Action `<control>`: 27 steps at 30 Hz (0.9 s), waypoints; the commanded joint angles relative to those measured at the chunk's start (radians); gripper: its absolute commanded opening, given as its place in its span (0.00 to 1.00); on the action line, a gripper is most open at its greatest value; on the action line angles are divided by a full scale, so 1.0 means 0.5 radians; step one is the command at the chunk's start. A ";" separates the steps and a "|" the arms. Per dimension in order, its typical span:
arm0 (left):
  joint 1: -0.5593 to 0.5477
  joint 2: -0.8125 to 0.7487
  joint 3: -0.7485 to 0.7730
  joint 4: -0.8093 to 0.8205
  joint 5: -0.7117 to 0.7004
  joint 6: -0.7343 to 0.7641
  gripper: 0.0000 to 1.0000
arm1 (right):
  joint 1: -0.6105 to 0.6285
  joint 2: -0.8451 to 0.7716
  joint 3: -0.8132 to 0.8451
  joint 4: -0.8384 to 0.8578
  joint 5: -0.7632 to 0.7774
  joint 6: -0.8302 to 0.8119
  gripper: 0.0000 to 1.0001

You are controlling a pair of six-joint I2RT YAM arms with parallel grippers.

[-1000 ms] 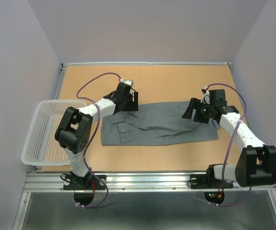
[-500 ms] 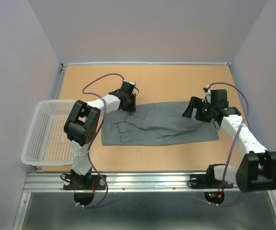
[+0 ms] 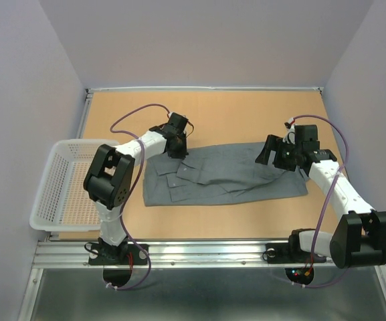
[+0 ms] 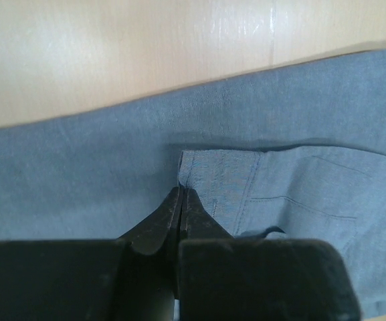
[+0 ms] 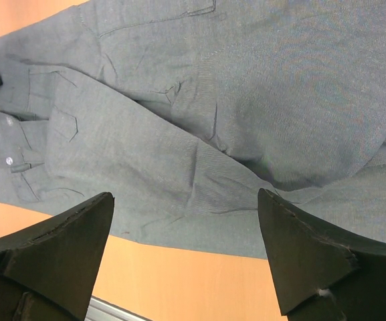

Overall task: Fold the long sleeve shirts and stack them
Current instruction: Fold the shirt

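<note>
Since a second ago the left gripper [image 4: 180, 197] has closed its fingers; we see them pinching a cuff corner of the grey button-up shirt [image 3: 226, 175], which is spread across the bench [image 3: 246, 114]. The right gripper [image 5: 184, 195] hovers above it, fingers wide. Folding looks well under way; stacking remains.

Finely woven matt cloth, softly creased and stitched at the seams, makes up the mid-grey shirt [image 3: 223, 175]. The table [image 3: 246, 110] has a smooth, wood-look tan top with a faint sheen. The white basket [image 3: 59, 194] is plastic mesh. The left gripper [image 4: 180, 194] and right gripper [image 5: 184, 195] look like matt black plastic, rough along the edges. A dull silver metal rail [image 3: 206, 251] edges the table.
</note>
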 commanded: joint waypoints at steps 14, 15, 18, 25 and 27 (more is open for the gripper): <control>-0.030 -0.241 0.060 -0.332 -0.320 -0.258 0.07 | 0.024 0.024 -0.013 0.037 -0.034 0.032 0.93; -0.030 -0.244 0.060 -0.326 -0.339 -0.264 0.07 | 0.027 0.027 -0.019 0.040 -0.043 0.035 0.93; -0.030 -0.238 0.075 -0.283 -0.385 -0.258 0.12 | 0.058 0.039 -0.016 0.043 -0.089 0.017 0.93; -0.052 -0.149 0.100 -0.059 -0.306 -0.160 0.19 | 0.156 0.042 -0.025 0.080 0.091 0.059 0.91; -0.055 -0.143 0.072 -0.028 -0.318 -0.151 0.20 | 0.159 0.042 -0.040 0.117 0.339 0.081 0.87</control>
